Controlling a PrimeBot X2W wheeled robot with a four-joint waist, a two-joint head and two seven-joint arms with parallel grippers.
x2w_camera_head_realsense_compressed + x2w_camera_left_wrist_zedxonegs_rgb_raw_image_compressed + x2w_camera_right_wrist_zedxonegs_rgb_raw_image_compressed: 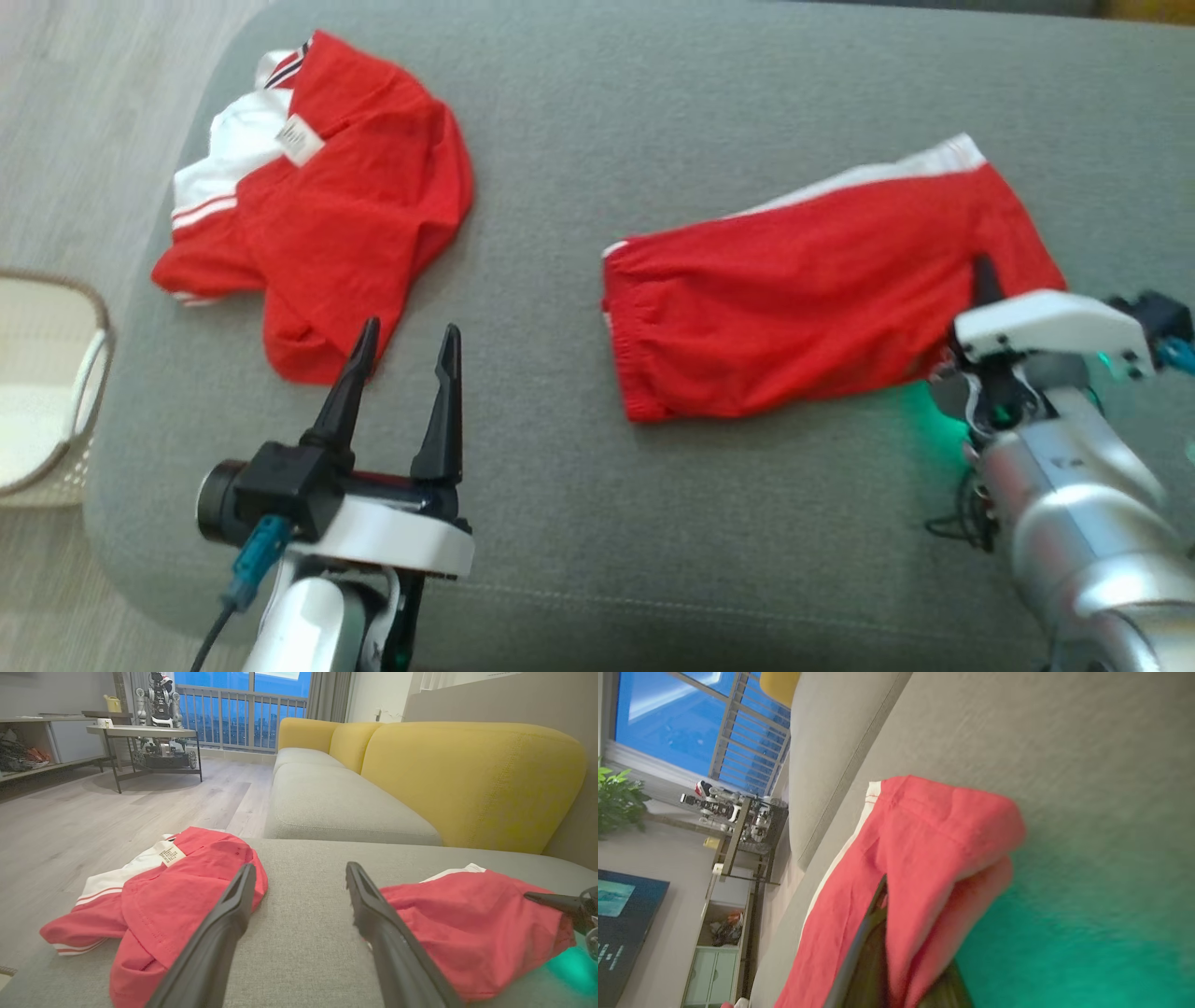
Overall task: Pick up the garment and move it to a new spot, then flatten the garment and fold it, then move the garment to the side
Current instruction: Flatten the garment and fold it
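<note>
Grey cushion [653,112], pale basket [93,313] beside it, contents unclear, left jaws apart, right jaws clamped on red shorts [794,299]

On the cushion [653,112] the shirt [345,215] lies at the upper left of the head view and the shorts [803,299] at centre right, well apart; the basket [47,392] stands off the cushion at the left edge; my left gripper [412,326] hovers at lower left, just below the shirt; my right gripper [982,280] is pinched on the shorts' lower-right corner.
</note>
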